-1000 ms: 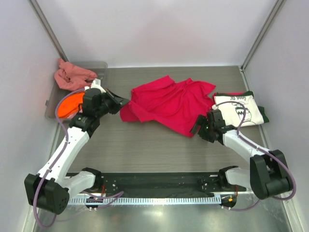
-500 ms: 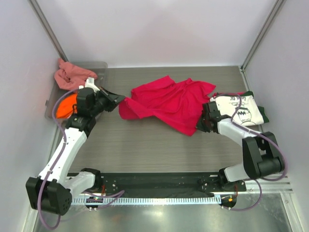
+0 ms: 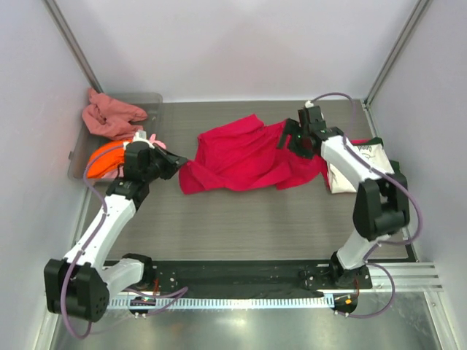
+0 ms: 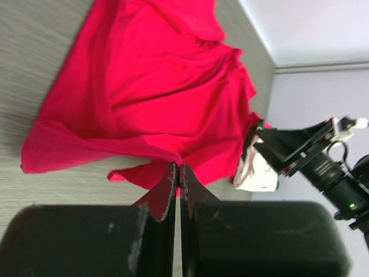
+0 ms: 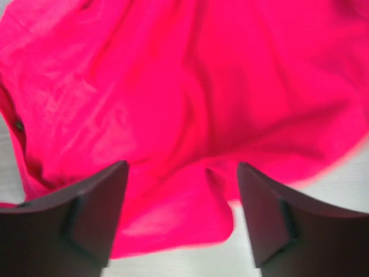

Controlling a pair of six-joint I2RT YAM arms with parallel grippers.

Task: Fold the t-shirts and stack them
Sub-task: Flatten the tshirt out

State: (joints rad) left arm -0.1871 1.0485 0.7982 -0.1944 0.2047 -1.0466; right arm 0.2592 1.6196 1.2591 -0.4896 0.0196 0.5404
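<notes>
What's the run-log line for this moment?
left end effector: shut on red t-shirt edge | right end effector: open above red t-shirt | fold: not done

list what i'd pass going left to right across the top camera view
grey bin with the salmon-pink shirt and orange shirt → left gripper → red t-shirt → cream t-shirt. The right gripper is left out: it hangs over the red t-shirt's right part.

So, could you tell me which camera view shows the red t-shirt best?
The top external view: nearly the whole red t-shirt shows, spread and crumpled. The left wrist view shows most of it, one edge pinched in the left gripper. The right wrist view shows only a blurred patch beyond the open right gripper.
</notes>
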